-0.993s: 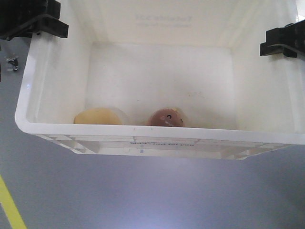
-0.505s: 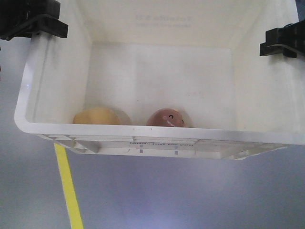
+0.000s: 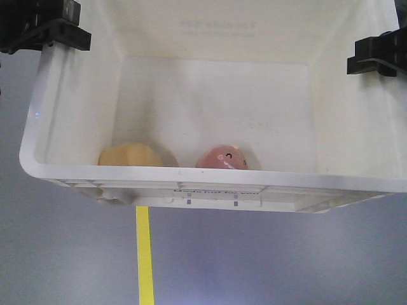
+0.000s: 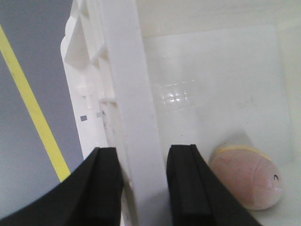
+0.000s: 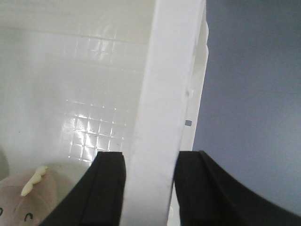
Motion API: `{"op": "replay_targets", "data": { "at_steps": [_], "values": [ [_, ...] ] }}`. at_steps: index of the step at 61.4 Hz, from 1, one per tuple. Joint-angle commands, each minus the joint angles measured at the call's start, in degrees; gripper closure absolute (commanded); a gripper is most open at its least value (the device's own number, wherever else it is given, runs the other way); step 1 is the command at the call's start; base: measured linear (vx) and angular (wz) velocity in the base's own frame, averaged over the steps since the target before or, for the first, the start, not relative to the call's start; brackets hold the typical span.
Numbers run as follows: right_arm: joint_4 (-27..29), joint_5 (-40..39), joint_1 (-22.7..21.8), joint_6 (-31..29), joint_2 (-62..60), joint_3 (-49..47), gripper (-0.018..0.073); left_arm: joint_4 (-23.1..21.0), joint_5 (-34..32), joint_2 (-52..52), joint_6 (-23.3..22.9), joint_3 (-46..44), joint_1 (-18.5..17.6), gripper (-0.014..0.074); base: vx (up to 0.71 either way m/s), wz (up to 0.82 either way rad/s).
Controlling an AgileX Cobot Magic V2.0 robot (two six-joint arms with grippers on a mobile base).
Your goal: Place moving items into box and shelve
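Observation:
The white box point(image 3: 191, 176) hangs above the floor, held by its two side rims. My left gripper point(image 3: 44, 28) is shut on the left rim point(image 4: 127, 94); its black fingers straddle the wall, with the gripper point(image 4: 143, 160) centred on it. On the opposite rim point(image 5: 169, 84) my right gripper point(image 3: 378, 57) is shut the same way, and it point(image 5: 149, 162) clamps the wall. Inside, against the near wall, lie the cream-yellow toy point(image 3: 130, 154) and the pink smiling toy point(image 3: 221, 157). A toy point(image 4: 247, 179) shows by the left fingers, and the pink one point(image 5: 23, 202) by the right.
Grey floor point(image 3: 286, 254) lies under the box. A yellow floor line point(image 3: 145, 254) runs out from beneath the box's near wall toward the bottom edge; it also shows as a yellow line point(image 4: 33, 108) left of the box.
The yellow floor line has slid rightward under the box, so the view moves over the floor. The pink toy has turned a little, showing more face. Both grippers keep their hold.

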Motion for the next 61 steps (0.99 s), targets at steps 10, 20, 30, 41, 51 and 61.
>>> {"op": "replay_targets", "data": {
  "at_steps": [10, 20, 30, 41, 51, 61],
  "values": [
    [6.3, -6.5, 0.3, -1.0, -2.2, -2.3, 0.0565, -8.1, -6.5, -2.6, 0.8, -2.4, -0.9, 0.0603, 0.12, 0.41],
    [6.2, -6.5, 0.3, -1.0, -2.2, -2.3, 0.0565, -8.1, -6.5, -2.6, 0.8, -2.4, -0.9, 0.0603, 0.13, 0.41],
    [6.2, -6.6, 0.3, -1.0, -2.2, -2.3, 0.0565, -8.1, -6.5, -2.6, 0.8, -2.4, -0.9, 0.0603, 0.14, 0.35],
    [6.2, -6.6, 0.3, -1.0, -2.2, -2.3, 0.0565, -8.1, -6.5, -2.6, 0.8, -2.4, -0.9, 0.0603, 0.16, 0.27],
    [6.2, -6.6, 0.3, -1.0, -2.2, -2.3, 0.0565, -8.1, -6.5, -2.6, 0.8, -2.4, -0.9, 0.0603, 0.18, 0.22],
    [6.2, -6.6, 0.3, -1.0, -2.2, -2.3, 0.0565, -8.1, -6.5, -2.6, 0.8, -2.4, -0.9, 0.0603, 0.21, 0.17]
  ]
}}
